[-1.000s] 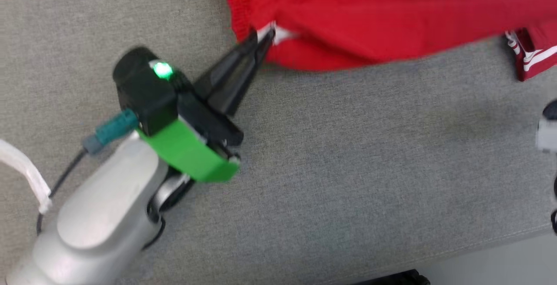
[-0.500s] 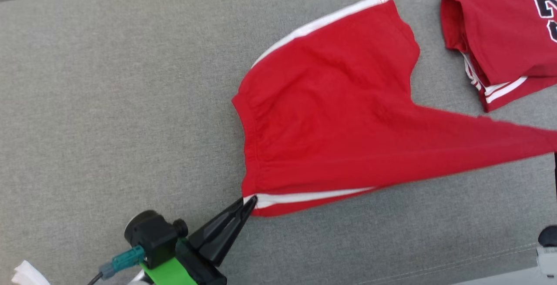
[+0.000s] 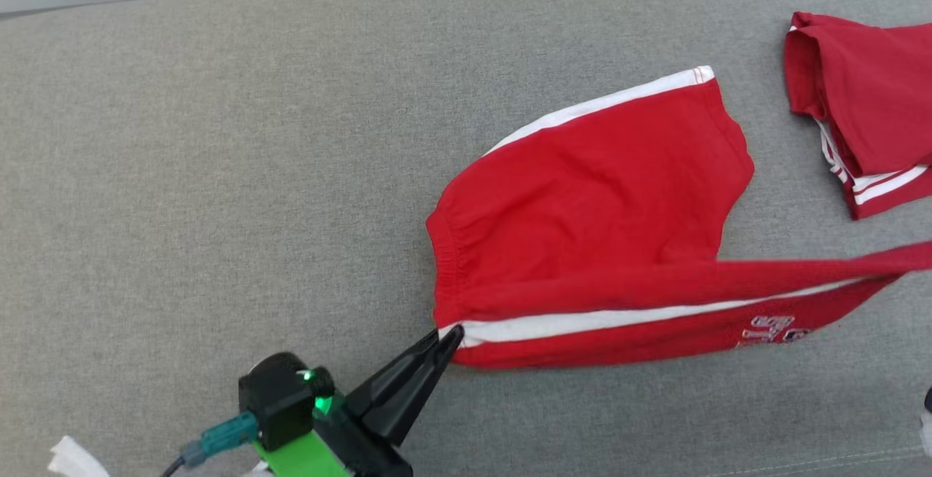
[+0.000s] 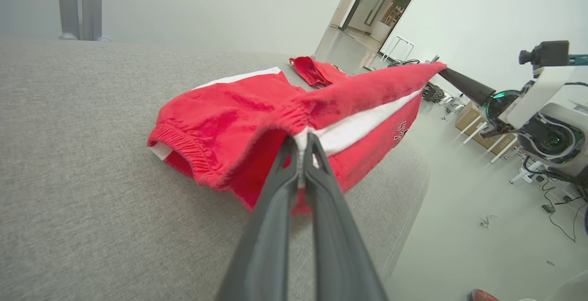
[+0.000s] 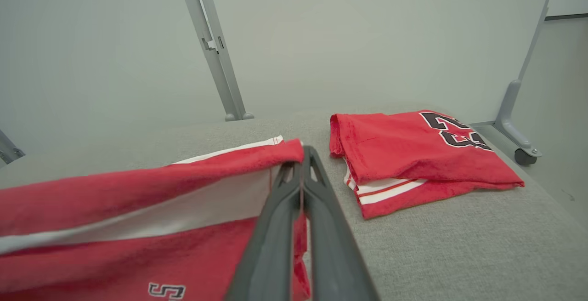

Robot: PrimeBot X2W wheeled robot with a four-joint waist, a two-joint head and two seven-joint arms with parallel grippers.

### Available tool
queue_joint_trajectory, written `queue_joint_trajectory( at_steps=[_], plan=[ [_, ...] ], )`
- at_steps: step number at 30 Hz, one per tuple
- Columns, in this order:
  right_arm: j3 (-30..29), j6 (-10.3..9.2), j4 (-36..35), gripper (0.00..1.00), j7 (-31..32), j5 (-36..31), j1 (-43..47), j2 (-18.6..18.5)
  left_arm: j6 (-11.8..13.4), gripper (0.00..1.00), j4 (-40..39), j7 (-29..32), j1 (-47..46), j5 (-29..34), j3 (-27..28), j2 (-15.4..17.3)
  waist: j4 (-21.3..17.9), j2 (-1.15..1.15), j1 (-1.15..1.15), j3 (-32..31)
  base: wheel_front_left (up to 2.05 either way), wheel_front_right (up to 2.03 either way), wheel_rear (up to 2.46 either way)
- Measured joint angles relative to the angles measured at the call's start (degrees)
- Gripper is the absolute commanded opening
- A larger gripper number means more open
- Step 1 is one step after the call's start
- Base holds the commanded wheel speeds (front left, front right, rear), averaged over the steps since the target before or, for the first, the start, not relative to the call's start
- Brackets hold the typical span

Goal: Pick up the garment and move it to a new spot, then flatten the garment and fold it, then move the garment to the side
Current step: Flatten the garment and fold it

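Garment (image 3: pixel 597 193), red shorts with white side stripes, lay right of centre on the grey surface (image 3: pixel 218 171), near side lifted and pulled taut. Left gripper (image 3: pixel 453 333) was clamped shut on the near waistband corner. Right gripper (image 5: pixel 303 153) was clamped shut on the leg hem, raised above the surface. Folded red jersey (image 3: pixel 866 98) lay at far right, apart from the shorts. Pale wall panel (image 5: pixel 344 39) stood behind. Grey cloth ran wide to the left. The near edge dropped to the floor (image 4: pixel 459 227).

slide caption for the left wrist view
Left gripper pinches the red shorts by the waistband corner; right gripper holds the far end raised over the grey cushion.
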Motion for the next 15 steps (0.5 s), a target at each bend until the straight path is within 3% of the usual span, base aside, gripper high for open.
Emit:
queue_joint_trajectory(
  at_steps=[6, 15],
  plan=[
    [1.83, -0.02, 6.27, 0.0, 5.97, -1.45, -12.45, -3.2, 0.01, 0.0, 4.89, 0.54, -9.14, -5.68, -3.33, -3.99, 0.79, 0.0, 0.0, 2.23, 0.0, 0.0, 0.0],
    [11.67, -0.01, 20.97, 0.0, 13.85, 1.24, -34.75, -11.05, 0.01, 0.0, 14.74, 2.72, -21.58, -14.23, -5.15, -6.71, 2.37, 0.0, 0.0, 7.1, 0.0, 0.0, 0.0]
  ],
)
